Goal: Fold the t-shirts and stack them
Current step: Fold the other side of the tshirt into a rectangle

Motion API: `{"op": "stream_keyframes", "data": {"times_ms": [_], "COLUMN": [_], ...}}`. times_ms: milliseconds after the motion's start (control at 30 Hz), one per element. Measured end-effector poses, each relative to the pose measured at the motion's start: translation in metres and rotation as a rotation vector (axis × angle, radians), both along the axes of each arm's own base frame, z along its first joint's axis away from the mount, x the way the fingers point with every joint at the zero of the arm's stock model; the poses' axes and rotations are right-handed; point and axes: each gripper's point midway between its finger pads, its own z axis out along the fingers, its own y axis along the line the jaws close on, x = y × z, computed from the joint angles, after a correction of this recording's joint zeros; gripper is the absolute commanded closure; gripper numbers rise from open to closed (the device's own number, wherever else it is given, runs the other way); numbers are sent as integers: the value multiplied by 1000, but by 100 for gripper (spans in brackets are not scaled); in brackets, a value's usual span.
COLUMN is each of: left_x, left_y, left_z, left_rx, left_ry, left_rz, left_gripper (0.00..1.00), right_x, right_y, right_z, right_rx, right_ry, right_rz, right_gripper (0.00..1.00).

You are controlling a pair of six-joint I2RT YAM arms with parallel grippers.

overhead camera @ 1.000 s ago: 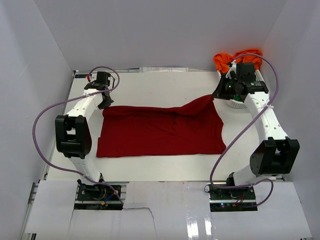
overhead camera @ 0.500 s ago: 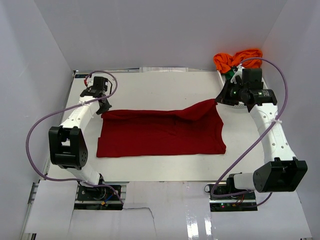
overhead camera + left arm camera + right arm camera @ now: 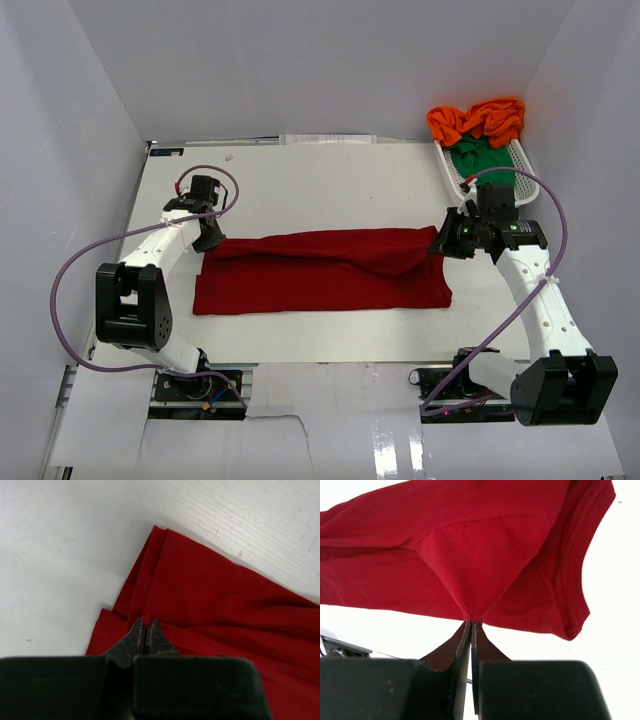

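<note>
While pinched at both far corners, red shirt (image 3: 320, 272): spread across the middle of the table (image 3: 320, 180), long side running left to right, far strip doubled over in places. First lengthwise fold started, not laid flat.
Left gripper (image 3: 145, 630): jaws together on a bunched fold at the shirt's far-left corner, low against the cloth.
Right gripper (image 3: 471, 624): jaws clamped on a peak of cloth at the far-right corner, fabric tented up to the tips, a hemmed edge curling off to one side.
Orange shirt (image 3: 478, 120): crumpled over the far rim of the basket (image 3: 527, 178), untouched.
Green shirt (image 3: 482, 160): heaped inside the same basket, untouched.
Done so far: by the look of it, one shirt laid out and partly folded; nothing stacked.
Left to do: bringing the held edge over to the near edge, crosswise folds after that, then the same for the other shirts, then stacking — early in the task, as a judgement.
Edges: near edge of the red shirt straight and well inside the table's near edge; left edge near the left arm's elbow; right edge close under the right forearm.
Open room: wide bare table beyond the shirt on the far side, a narrower strip on the near side; walls close on both flanks; basket at the far right corner — best kept clear of by the right arm.
</note>
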Motion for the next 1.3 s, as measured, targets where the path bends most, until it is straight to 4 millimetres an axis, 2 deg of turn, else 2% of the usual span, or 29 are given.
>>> {"op": "stream_keyframes", "data": {"times_ms": [233,600,933,1000,1033,1067,1100,1133,1167,1200,1300], "left_x": [-12,-15,-16,-16,-16,-17,-17,-17,-18,-18,-20], "left_y": [-9,-12,-10,-9,-9,-8,-7,-7,-6,-6,-2], "left_z": [-10,-14,-21,-24,-25,-26,-27,-27,-28,-28,-28], "left_rx": [-6,12,24,31,35,40,43,47,50,54,70], "left_ry": [33,44,71,78,83,90,93,97,100,104,105], "left_rz": [-36,-64,-69,-69,-70,-73,-72,-73,-74,-78,-63], "left_gripper": [100,100,100,100,82,69,57,51,38,33,26], "right_x": [-16,-15,-18,-17,-17,-17,-18,-19,-21,-22,-24], "right_y": [2,5,0,-2,-3,-5,-7,-10,-13,-16,-22], "right_z": [-2,-6,-18,-19,-21,-24,-27,-31,-35,-38,-41], "right_rx": [24,33,4,-8,-16,-25,-33,-50,-68,-81,-114], "right_ry": [4,26,62,63,66,73,82,94,109,119,131], "right_rz": [-8,5,7,1,-4,-11,-20,-26,-34,-42,-60], "right_gripper": [92,92,92,76,64,47,43,37,35,34,34]}}
